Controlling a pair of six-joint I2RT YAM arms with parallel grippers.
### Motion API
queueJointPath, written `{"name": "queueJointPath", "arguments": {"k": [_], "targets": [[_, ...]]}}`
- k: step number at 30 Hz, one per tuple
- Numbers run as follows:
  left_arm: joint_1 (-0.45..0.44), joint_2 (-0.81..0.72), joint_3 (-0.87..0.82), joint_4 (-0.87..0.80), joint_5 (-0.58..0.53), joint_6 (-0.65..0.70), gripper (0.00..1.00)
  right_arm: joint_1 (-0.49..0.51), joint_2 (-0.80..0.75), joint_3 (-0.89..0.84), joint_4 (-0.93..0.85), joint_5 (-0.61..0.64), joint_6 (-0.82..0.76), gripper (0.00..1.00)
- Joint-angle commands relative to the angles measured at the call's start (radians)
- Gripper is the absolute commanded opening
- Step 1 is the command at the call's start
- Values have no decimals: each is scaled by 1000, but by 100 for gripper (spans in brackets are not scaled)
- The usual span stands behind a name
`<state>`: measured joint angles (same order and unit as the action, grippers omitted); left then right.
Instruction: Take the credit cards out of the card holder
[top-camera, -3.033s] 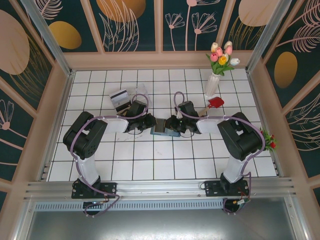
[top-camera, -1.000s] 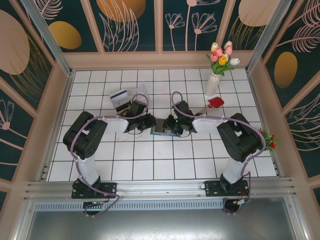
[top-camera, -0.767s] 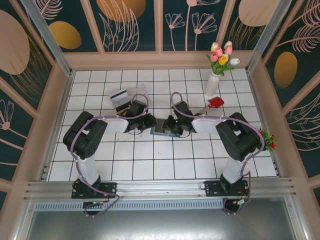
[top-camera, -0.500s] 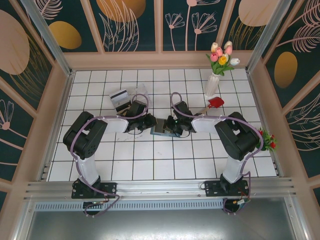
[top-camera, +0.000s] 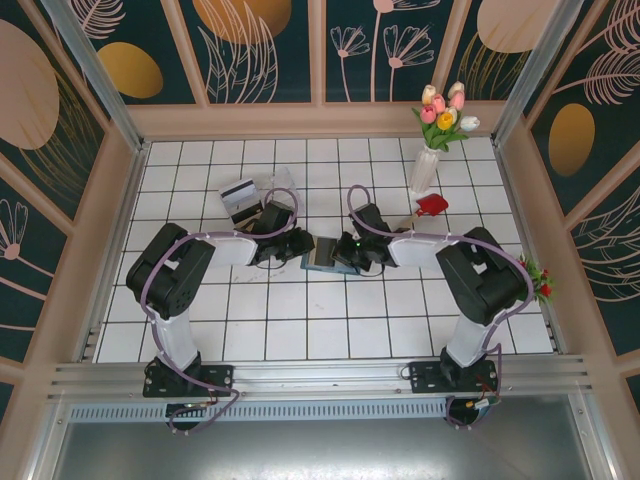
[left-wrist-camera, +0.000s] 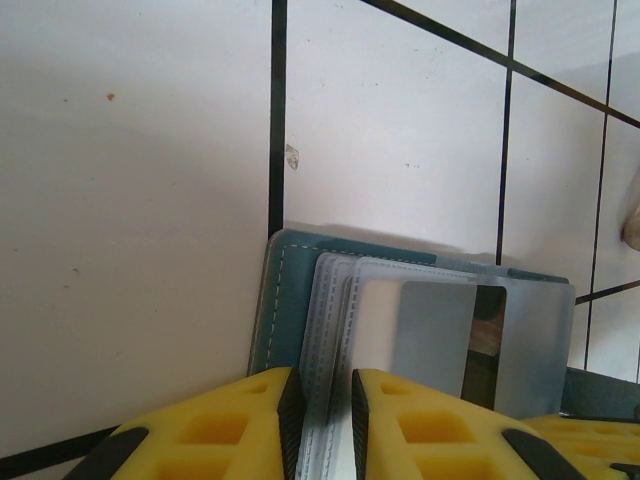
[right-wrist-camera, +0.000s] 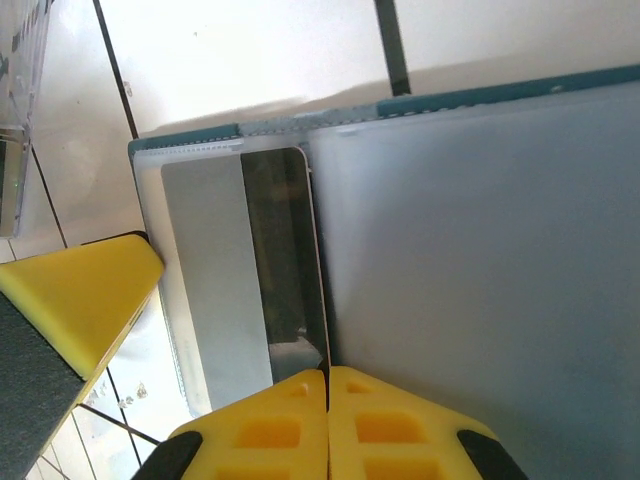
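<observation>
My right claw is pressed fully together near the middle of the holder, at the card's right edge. A thin edge runs straight into the seam between its fingers, and I cannot tell whether that edge belongs to the card or to a pocket leaf. Just past the fingertips, the silver card with its dark stripe sits inside a clear pocket. Its long axis runs front to back, across my own line of reach.

The holder lies flat on the desk between my two claws. My left claw is at the left end, its fingers part open around the grey pocket edges that pass between them. It looks set to be the anchor.

Since the right arm is the nearer one to the card's exposed edge, I judge that the pull should go straight back toward the right arm, across the card's length, so the card slides out of the pocket without jamming.

Farther back on the left, a loose card lies beside a box.
</observation>
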<state>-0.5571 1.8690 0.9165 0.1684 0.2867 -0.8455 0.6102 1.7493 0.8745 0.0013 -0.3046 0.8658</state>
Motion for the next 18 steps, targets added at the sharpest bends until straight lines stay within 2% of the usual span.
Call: {"name": "queueJointPath", "arguments": {"k": [1,7,15,18], "targets": [[3,25,-30,-165,-56,15,25,-12,-35,-22,-45,41,-20,9],[2,20,-14,-176,-55,24,25,-21,-78,-60,9,18,-20,4],[2,-6,38,-219,-62,45,26,-57,-187,-162,141,-47,-32,2],[3,-17,50,-240,-64,46,30,-57,-211,-182,178,-86,-50,0]]}}
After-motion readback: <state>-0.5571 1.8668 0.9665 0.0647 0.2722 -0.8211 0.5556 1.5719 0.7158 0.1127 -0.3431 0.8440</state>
